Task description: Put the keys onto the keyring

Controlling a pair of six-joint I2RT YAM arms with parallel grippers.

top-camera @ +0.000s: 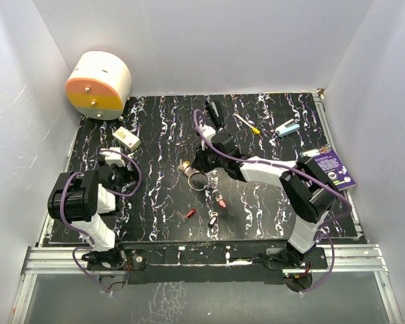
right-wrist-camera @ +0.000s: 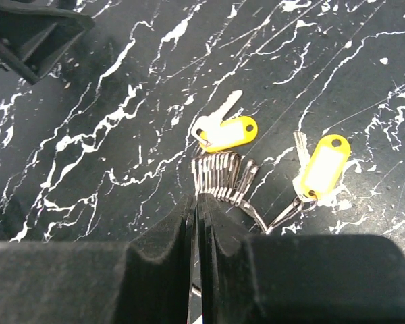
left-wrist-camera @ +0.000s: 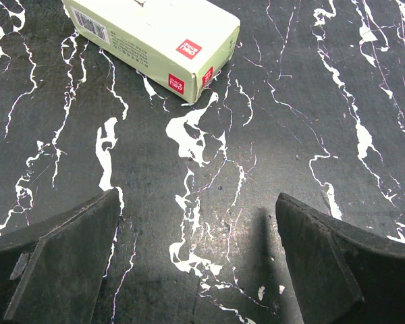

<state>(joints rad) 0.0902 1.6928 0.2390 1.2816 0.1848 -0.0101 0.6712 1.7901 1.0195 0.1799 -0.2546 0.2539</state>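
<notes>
Right gripper (right-wrist-camera: pixel 197 202) closed down tight, pads pressed together in the air above the keyring (right-wrist-camera: pixel 219 177), here a bunch of silver wire loops near the middle of the marbled black table (right-wrist-camera: pixel 88 135). Probably about to open above the ring, though no telling from either view about wire actually caught between the pads. One yellow-tagged key (right-wrist-camera: pixel 226 131) just beyond the loops. A second yellow-tagged key (right-wrist-camera: pixel 324 165) off to the side, seemingly hooked to a thin wire running back under the finger, so likely on the ring already. Nearer the arm bases, apart from the ring: a red key (top-camera: pixel 190 213), a black key (top-camera: pixel 212 219) and a reddish-pink key (top-camera: pixel 221 200), loose, not yet threaded. Left gripper (left-wrist-camera: pixel 197 202) spread wide over bare table, holding nothing, just short of a pale green carton (left-wrist-camera: pixel 155 40). Presumably parked clear, ready to fetch a loose key.
</notes>
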